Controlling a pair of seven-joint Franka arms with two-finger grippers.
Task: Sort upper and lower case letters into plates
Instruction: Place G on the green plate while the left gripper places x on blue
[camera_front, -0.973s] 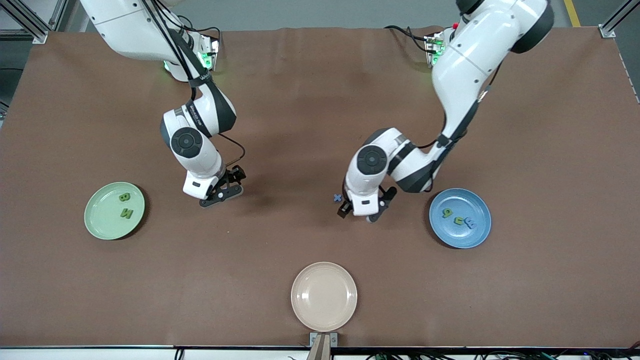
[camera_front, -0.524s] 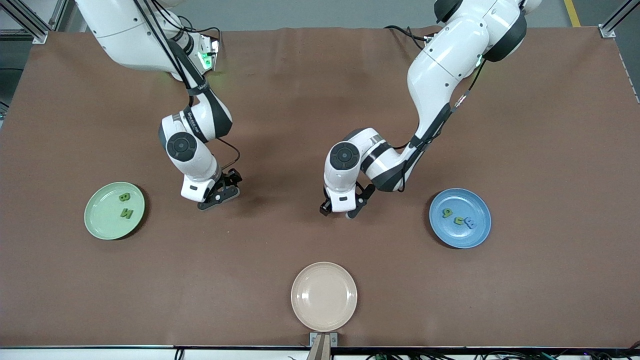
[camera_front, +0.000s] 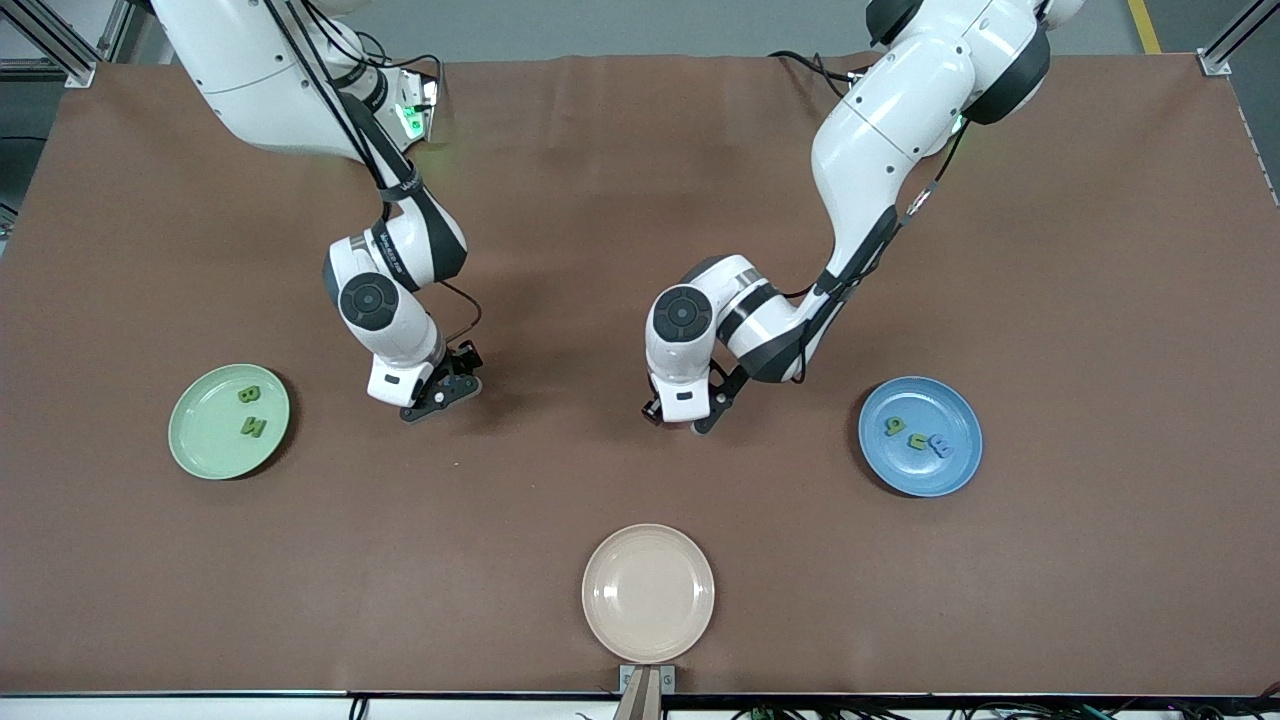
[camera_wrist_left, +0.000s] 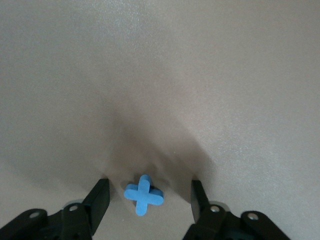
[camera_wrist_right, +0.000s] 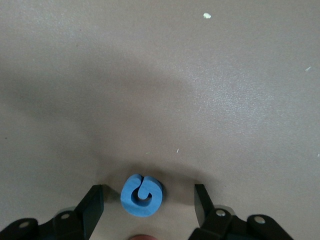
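Note:
Flat on the brown table lies a blue cross-shaped letter (camera_wrist_left: 143, 194), and my left gripper (camera_wrist_left: 149, 199) stands open around it with a gap on each side. My right gripper (camera_wrist_right: 148, 201) is open around a blue round curled letter (camera_wrist_right: 141, 195), also flat on the table and untouched. From the front, the left gripper (camera_front: 685, 415) and right gripper (camera_front: 440, 395) hang low over mid-table and hide both letters. The mint green plate (camera_front: 205, 440) holds two green letters (camera_front: 249, 394). Two green letters (camera_front: 895, 426) and a blue one (camera_front: 939, 446) lie in the blue plate (camera_front: 930, 475).
A cream-beige plate (camera_front: 648, 593) sits near the table's front edge, nearest the camera, with nothing in it. Brown table surface surrounds both grippers, with a few pale specks (camera_wrist_right: 207, 15) on it.
The left hand has moved away from the blue plate toward mid-table and now covers the blue cross letter that showed beside it. The right hand has only shifted slightly.

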